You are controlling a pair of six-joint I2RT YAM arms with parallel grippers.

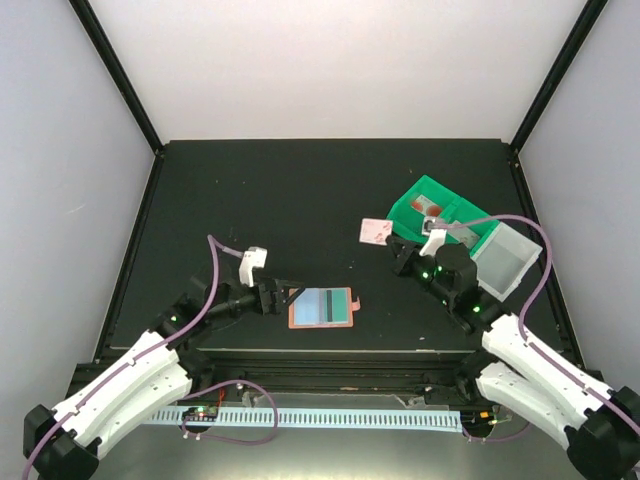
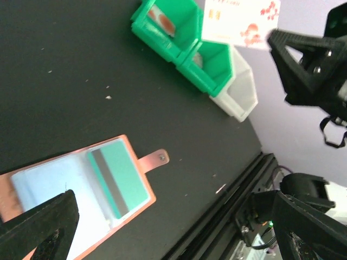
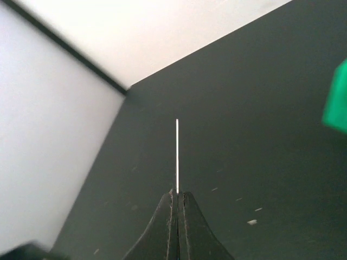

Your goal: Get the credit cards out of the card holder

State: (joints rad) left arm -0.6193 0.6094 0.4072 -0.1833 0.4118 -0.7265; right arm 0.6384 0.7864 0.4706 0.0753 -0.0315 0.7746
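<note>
table (image 1: pixel 250 190), black and wide, carries everything. at its far right a green bin (image 1: pixel 408 213) and a clear bin (image 1: pixel 505 262) stand touching, side by side. the card holder (image 1: pixel 351 306) lies open and flat near the front middle, its snap tab (image 2: pixel 154 158) sticking out from one edge. credit cards (image 2: pixel 116 179) sit in its pockets, a teal one with a dark stripe plain to see and paler ones beside it.

the left gripper (image 1: pixel 272 297) is at the holder's left edge with its jaws wide apart; whether a finger presses on the leather cannot be told. the right gripper (image 3: pixel 177 197) is clamped on a pale card (image 1: pixel 376 230) with red marks, held in the air between the holder and the green bin.

the step in hand looks like carrying this card off and putting it down. the pinch takes only a narrow strip of the card, so a quick swing could make it pivot or slip; move slowly. bring it low and near flat over the drop spot before parting the fingers, well clear of the holder. a card let go from high up or on edge would likely skid. the other arm would do best staying by the holder, ready to steady it for the striped card.
</note>
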